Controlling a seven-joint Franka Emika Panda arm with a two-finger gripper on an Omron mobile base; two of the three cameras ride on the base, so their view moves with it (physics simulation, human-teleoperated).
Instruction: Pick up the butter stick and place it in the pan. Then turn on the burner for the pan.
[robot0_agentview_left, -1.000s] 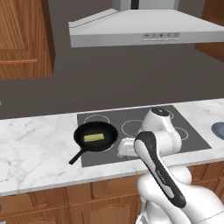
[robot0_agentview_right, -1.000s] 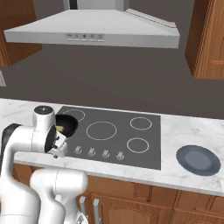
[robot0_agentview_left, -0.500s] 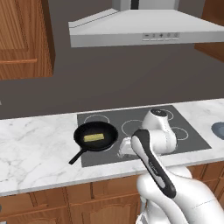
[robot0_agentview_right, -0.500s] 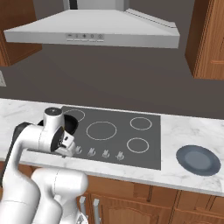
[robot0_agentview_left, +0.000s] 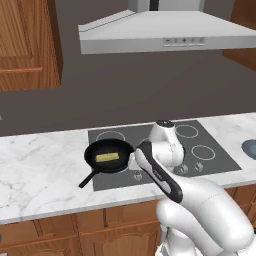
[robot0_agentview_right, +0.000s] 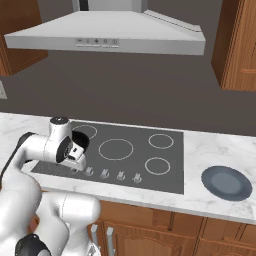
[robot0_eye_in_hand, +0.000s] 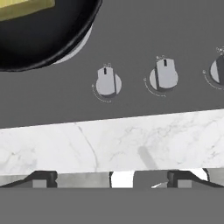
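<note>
the butter stick (robot0_agentview_left: 107, 157) lies flat inside the pan (robot0_agentview_left: 109, 156), which sits on the front-left burner of the cooktop (robot0_agentview_left: 215, 159) with its handle running out toward 8 o'clock over the marble counter (robot0_agentview_left: 40, 170). so the first half of the task looks done; the burner is not yet switched on, as far as i can judge.

over the last second the arm has swung in toward the pan and slightly toward the back of the cooktop, and the hand now hangs over the knob row. in the hand view the fingers (robot0_eye_in_hand: 111, 177) stand wide and empty, dark tips low at 6 o'clock, with the pan rim at 11 o'clock and the nearest knob (robot0_eye_in_hand: 107, 82) at 12 o'clock. a second knob (robot0_eye_in_hand: 164, 74) sits just beside it at 1 o'clock. which knob serves the pan's burner i cannot tell for sure.

room: the knobs are close to the counter's front edge, and the pan rim is near the leftmost knob, so an approach from above suits best. a blue plate (robot0_agentview_right: 225, 182) rests well apart on the right.
</note>
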